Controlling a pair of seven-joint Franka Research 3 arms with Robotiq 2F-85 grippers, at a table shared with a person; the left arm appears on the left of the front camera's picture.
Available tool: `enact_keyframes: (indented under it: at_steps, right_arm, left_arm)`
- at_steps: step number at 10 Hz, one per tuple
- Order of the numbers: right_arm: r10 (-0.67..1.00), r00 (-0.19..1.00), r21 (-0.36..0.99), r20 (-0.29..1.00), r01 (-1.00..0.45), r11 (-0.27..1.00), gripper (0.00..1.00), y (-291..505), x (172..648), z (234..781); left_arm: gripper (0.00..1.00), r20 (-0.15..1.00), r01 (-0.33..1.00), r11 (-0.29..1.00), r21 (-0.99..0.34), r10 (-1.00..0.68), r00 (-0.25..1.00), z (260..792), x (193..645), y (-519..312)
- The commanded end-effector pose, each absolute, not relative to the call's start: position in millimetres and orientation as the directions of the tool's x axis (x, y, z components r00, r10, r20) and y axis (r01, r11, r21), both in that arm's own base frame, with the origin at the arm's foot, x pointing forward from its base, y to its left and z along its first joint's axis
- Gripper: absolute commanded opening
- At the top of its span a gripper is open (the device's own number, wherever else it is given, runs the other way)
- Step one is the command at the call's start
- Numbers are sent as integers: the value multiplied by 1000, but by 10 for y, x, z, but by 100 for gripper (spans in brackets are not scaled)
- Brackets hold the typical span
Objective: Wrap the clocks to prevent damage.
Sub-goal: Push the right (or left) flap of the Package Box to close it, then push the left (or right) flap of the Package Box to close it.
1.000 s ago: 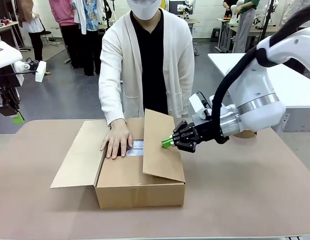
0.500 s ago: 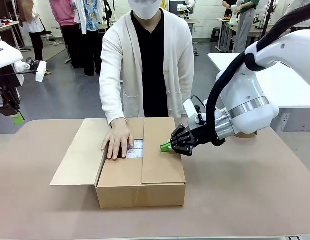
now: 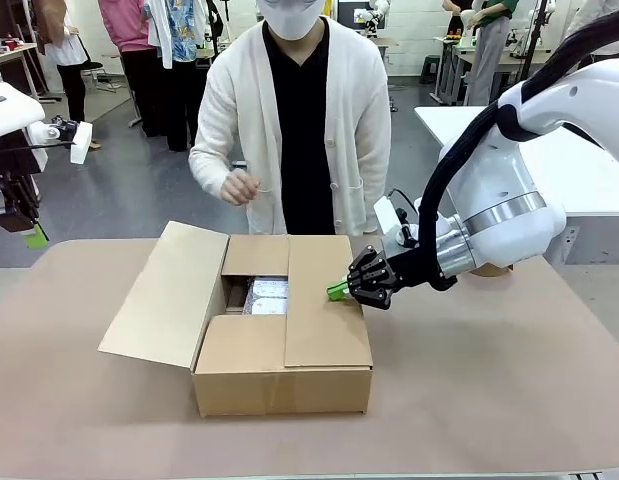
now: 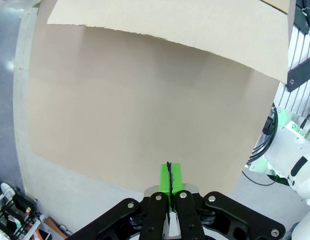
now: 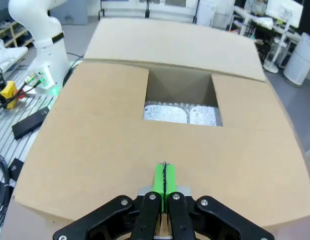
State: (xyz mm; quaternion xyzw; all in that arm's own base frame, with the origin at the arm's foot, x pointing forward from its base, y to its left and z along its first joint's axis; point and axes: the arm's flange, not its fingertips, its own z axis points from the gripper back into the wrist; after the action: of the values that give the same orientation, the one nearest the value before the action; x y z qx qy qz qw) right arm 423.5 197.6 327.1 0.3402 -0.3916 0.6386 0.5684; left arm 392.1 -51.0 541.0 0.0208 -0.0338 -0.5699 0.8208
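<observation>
Your right gripper (image 3: 336, 291) is closed, green pads pressed together with nothing between them. Its tips sit near the outer edge of the right flap (image 3: 327, 310) of the cardboard box (image 3: 279, 385); you can't tell whether they actually press on the cardboard. That flap lies flat over the box, while the left flap (image 3: 167, 297) slants outward and up.

Through the gap between the flaps you see the clocks (image 3: 266, 297) inside the box, only as a small silvery patch of bubble wrap. The rest of the bundle is hidden under the flaps.

Beyond the box, the person's hand (image 3: 239, 187) is raised with curled fingers, well clear of the cardboard.

Your left gripper (image 4: 169, 177) is also closed and empty, hanging over the bare brown surface (image 4: 134, 110). A cardboard flap edge (image 4: 185, 22) is cut off at the top of its view.
</observation>
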Motion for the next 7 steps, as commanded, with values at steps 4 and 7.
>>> enact_keyframes:
  at_steps: [4, 7]
  right_arm:
    - [466, -116, -108, 877, -993, -45, 1, 1978, 4229, 3225]
    - [466, -116, -108, 877, -993, -45, 1, 1978, 4229, 3225]
  left_arm:
    - [0, 38, 930, 362, 65, -932, 360, 5406, 3903, -512]
    - [0, 38, 930, 362, 65, -932, 360, 5406, 3903, -512]
